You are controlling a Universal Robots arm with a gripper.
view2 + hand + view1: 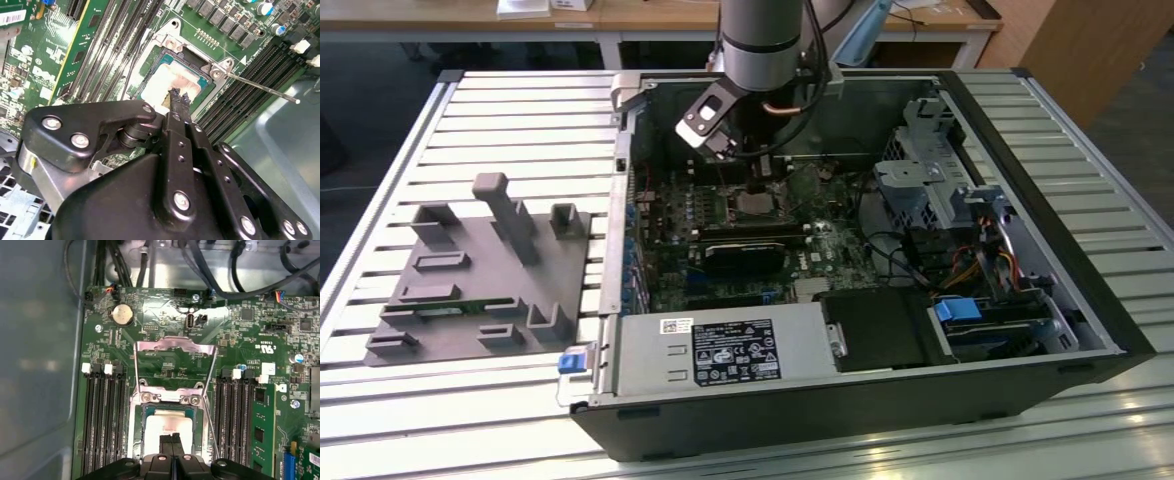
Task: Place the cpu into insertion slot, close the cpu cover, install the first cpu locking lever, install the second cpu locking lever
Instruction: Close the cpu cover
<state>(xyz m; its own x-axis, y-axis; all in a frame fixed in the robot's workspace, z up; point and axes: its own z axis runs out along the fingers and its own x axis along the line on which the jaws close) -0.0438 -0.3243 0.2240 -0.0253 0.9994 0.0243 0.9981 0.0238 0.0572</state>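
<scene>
My gripper (171, 441) was pressed together, its tips directly over the cpu (165, 424). The cpu lay flat in the insertion slot (135, 426). The cpu cover (175, 344) stood open.

Claw (178, 98), tips together, at the cpu (165, 82)

The gripper (171, 436) hides one edge of the cpu (167, 421) from view.
</scene>
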